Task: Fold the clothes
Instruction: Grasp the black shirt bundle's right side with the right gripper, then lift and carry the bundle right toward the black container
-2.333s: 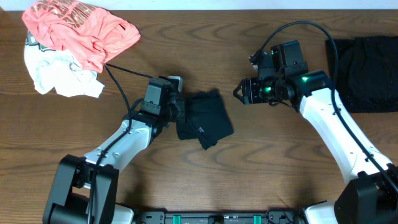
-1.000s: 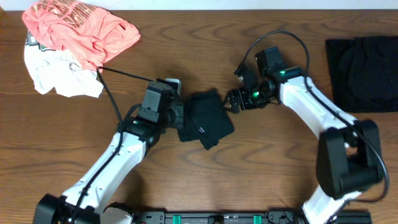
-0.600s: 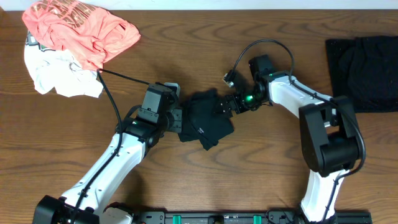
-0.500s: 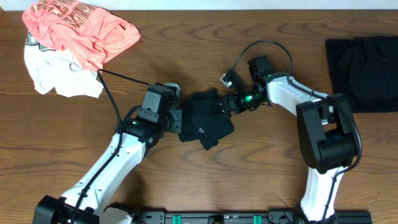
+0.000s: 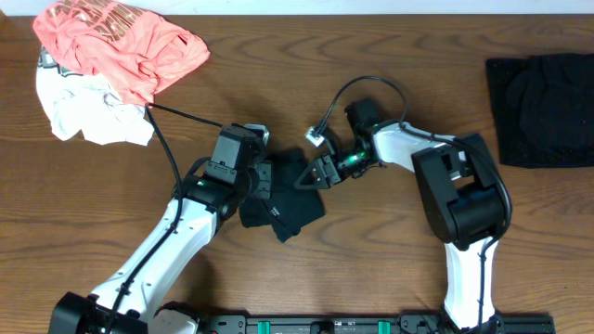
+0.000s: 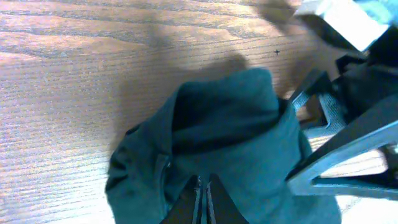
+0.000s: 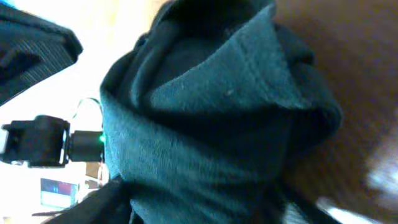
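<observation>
The clothes in hand are one crumpled black garment [image 5: 290,210] in the middle of the table. It fills the left wrist view [image 6: 236,124] and the right wrist view [image 7: 217,118]. My left gripper [image 5: 263,182] sits at its left edge, its jaws shut [image 6: 204,190] above the cloth. My right gripper [image 5: 311,174] presses into the garment's upper right side. A thick bunch of fabric fills the gap between its fingers [image 7: 199,208]. Those fingers [image 6: 336,146] also show on the right of the left wrist view.
A coral-pink printed shirt [image 5: 121,42] lies over a white garment [image 5: 83,116] at the far left corner. Folded black garments [image 5: 543,97] lie at the right edge. A black cable [image 5: 186,111] runs from the pink shirt toward the left arm.
My right gripper has pushed left into the black garment and its jaws are closing around the cloth. The garment has bunched up and slid left and toward the front. The left gripper has hardly moved.
</observation>
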Available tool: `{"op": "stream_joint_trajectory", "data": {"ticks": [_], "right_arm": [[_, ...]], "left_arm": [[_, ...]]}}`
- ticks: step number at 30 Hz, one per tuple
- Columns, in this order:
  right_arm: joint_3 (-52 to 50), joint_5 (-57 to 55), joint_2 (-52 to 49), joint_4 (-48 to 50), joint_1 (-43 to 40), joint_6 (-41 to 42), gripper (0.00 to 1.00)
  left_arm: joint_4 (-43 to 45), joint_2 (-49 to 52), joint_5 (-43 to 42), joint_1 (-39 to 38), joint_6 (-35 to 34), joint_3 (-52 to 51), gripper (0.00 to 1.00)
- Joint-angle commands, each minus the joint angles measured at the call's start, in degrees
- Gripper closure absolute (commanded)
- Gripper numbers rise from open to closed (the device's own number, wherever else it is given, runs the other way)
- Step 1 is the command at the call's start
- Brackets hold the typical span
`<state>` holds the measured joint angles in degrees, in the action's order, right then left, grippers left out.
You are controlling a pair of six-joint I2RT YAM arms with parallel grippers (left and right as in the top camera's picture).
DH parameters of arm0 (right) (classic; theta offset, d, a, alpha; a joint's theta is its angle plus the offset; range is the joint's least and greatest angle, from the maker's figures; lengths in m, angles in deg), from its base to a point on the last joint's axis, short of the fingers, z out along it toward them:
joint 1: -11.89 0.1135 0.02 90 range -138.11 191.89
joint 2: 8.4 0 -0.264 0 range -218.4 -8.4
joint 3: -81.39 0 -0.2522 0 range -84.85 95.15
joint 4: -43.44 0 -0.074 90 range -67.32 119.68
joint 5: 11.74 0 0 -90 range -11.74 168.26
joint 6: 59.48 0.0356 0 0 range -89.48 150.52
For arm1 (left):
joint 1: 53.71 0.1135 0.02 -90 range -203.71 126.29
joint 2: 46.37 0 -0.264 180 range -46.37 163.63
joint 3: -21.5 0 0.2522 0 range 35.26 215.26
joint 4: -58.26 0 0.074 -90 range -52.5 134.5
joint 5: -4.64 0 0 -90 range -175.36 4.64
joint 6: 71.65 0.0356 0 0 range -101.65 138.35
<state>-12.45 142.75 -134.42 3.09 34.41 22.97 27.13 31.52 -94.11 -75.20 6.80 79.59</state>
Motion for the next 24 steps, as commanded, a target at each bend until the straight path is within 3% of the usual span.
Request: {"op": "stream_joint_trajectory", "data": {"ticks": [1,5,8,24], "right_arm": [[-0.15,1.05,-0.81,0.04,0.76,-0.22,0.57],[-0.15,1.86,-0.81,0.07,0.46,-0.22,0.86],[-0.13,2.16,-0.81,0.04,-0.81,-0.22,0.99],[-0.13,1.88,-0.74,-3.48,-11.52,-1.73,0.99]], "left_arm": [[0.07,-1.9,0.52,-0.07,1.01,0.26,0.94],[0.04,-3.06,0.7,-0.07,1.01,0.26,0.94],[-0.11,-4.02,0.7,-0.07,1.01,0.26,0.94],[-4.33,-3.65,0.22,-0.07,0.07,0.15,0.94]]}}
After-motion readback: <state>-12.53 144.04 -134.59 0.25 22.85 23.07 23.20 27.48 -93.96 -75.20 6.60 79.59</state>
